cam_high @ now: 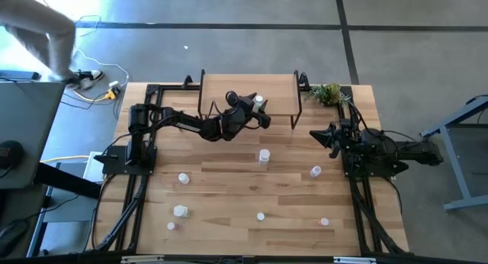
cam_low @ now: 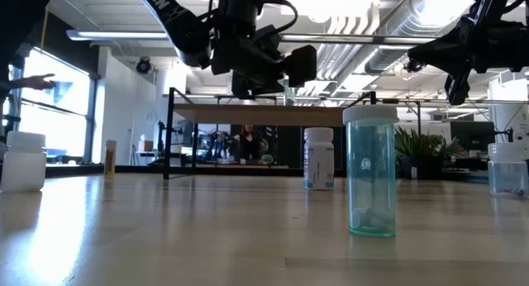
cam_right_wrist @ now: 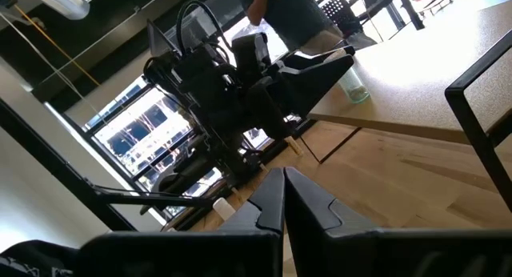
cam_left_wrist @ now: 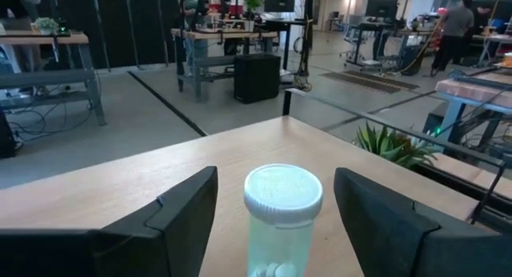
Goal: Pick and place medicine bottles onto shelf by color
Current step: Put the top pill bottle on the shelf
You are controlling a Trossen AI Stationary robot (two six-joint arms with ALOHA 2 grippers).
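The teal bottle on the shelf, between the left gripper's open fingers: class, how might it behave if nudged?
The teal bottle looks tall and narrow, so it may tip easily. It seems nearly empty, probably light. Its smooth, round wall could slip or roll off the shelf once toppled.

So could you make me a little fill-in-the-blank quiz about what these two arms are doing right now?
1. The left tool is ____ around a teal bottle.
2. That bottle stands on the ____, not the big table.
3. The right tool is ____ and holds nothing.
4. A green ____ sits at the table's far right corner.

Missing words: open; shelf; shut; plant
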